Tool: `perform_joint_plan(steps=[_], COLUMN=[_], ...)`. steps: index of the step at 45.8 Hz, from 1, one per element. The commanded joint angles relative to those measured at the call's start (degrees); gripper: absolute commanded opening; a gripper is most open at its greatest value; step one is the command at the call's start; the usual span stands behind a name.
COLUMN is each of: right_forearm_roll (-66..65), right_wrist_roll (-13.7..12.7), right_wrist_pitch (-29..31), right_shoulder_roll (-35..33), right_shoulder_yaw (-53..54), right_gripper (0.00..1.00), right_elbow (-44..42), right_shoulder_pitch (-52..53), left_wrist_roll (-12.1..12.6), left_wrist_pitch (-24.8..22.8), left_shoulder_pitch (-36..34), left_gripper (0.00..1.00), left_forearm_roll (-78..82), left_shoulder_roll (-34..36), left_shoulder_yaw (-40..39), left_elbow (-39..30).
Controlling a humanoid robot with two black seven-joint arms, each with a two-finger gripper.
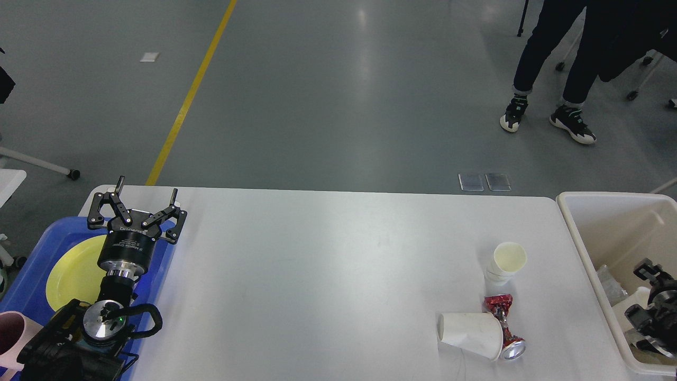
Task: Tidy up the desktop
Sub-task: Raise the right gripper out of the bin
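Note:
The white desktop [328,264] spans the view. On its right part stand an upright white paper cup [509,259], a white paper cup on its side [470,333] and a crushed red can [505,324] touching the lying cup. My left gripper [146,188] is open and empty above the blue tray's far edge, far left of these things. My right gripper [649,304] is dark and cut off by the right edge. It sits inside the cream bin, and its fingers cannot be told apart.
A blue tray [37,286] at the left holds a yellow plate [74,275], with a pink cup [10,336] at its near end. The cream bin [608,233] at the right holds crumpled rubbish. A person's legs [550,69] stand on the floor behind.

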Motion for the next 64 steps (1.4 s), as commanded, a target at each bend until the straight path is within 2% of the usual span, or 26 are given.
perform_joint_plan(steps=[1, 8, 14, 28, 32, 37, 42, 47, 57, 61, 64], right_forearm_roll=[-0.09, -0.17, -0.26, -9.84, -11.07, -10.98, -10.9, -10.9, -10.72, -9.93, -9.23], right_wrist_roll=[0.06, 0.06, 0.06, -0.21, -1.52, -2.23, -2.23, -2.14, -2.14, -2.14, -2.14], right_wrist_pitch=[0.7, 2.02, 3.78, 9.84, 11.34, 12.92, 16.08, 26.87, 57.72, 65.82, 68.38], right_shoulder_roll=[0.07, -0.54, -3.79, -8.19, -9.42, -8.54, -4.86, -0.55, 6.04, 7.63, 7.63], right_shoulder_yaw=[0.03, 0.03, -0.24, -2.78, -4.54, -11.03, -17.45, -21.33, -21.16, -20.19, -19.31], right_gripper=[1.0, 1.0, 1.0, 1.0, 1.0, 1.0, 1.0, 1.0, 1.0, 1.0, 1.0], right_elbow=[0.2, 1.16, 6.69, 29.18, 37.44, 46.67, 53.27, 55.74, 55.92, 56.44, 58.98], right_shoulder_pitch=[0.06, 1.64, 5.94, 27.73, 35.03, 44.96, 54.45, 63.07, 79.68, 83.9, 87.15], left_wrist_roll=[0.0, 0.0, 0.0, 0.0, 0.0, 0.0, 0.0, 0.0, 0.0, 0.0, 0.0], left_wrist_pitch=[0.0, 0.0, -0.09, 0.0, 0.0, 0.0, 0.0, 0.0, 0.0, 0.0, 0.0], left_shoulder_pitch=[0.0, 0.0, 0.0, 0.0, 0.0, 0.0, 0.0, 0.0, 0.0, 0.0, 0.0], left_gripper=[0.96, 0.96, 0.96, 0.96, 0.96, 0.96, 0.96, 0.96, 0.96, 0.96, 0.96], left_forearm_roll=[0.0, 0.0, 0.0, 0.0, 0.0, 0.0, 0.0, 0.0, 0.0, 0.0, 0.0], left_shoulder_roll=[0.0, 0.0, 0.0, 0.0, 0.0, 0.0, 0.0, 0.0, 0.0, 0.0, 0.0], left_shoulder_yaw=[0.0, 0.0, 0.0, 0.0, 0.0, 0.0, 0.0, 0.0, 0.0, 0.0, 0.0], left_elbow=[0.0, 0.0, 0.0, 0.0, 0.0, 0.0, 0.0, -0.08, 0.0, 0.0, 0.0])
